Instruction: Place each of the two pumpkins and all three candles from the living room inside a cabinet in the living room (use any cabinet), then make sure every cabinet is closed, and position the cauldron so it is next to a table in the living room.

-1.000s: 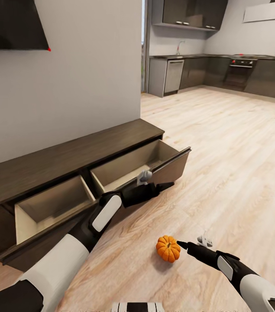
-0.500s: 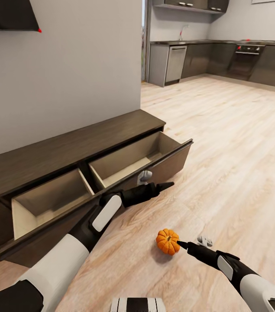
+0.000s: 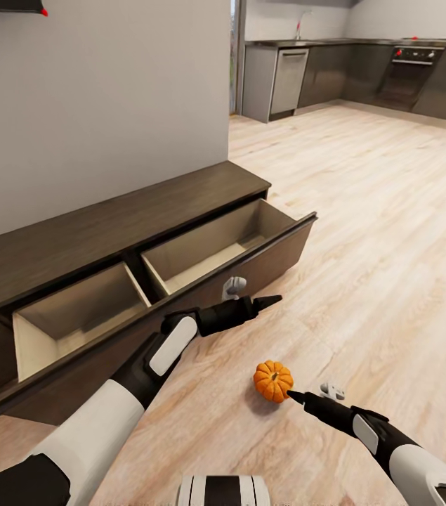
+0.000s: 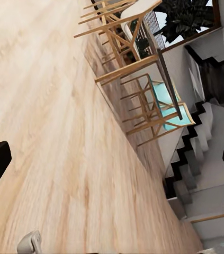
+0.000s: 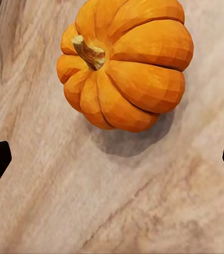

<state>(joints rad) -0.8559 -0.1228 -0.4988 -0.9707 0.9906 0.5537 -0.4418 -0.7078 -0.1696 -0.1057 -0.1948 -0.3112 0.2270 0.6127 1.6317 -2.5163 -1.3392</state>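
The right claw (image 3: 291,395) is held low over the wood floor (image 3: 391,232) with its two fingers spread wide, and an orange pumpkin (image 3: 273,381) is seen sitting on the floor just past the fingertips, not pinched. The left claw (image 3: 273,301) is held out over the floor in front of the long brown cabinet (image 3: 110,232), and its fingers are spread wide too, with nothing between them. Two cabinet drawers (image 3: 208,253) are pulled open against the grey wall (image 3: 110,105), and wooden chairs (image 4: 138,100) and dark stairs (image 4: 196,153) are seen far off in the left wrist view.
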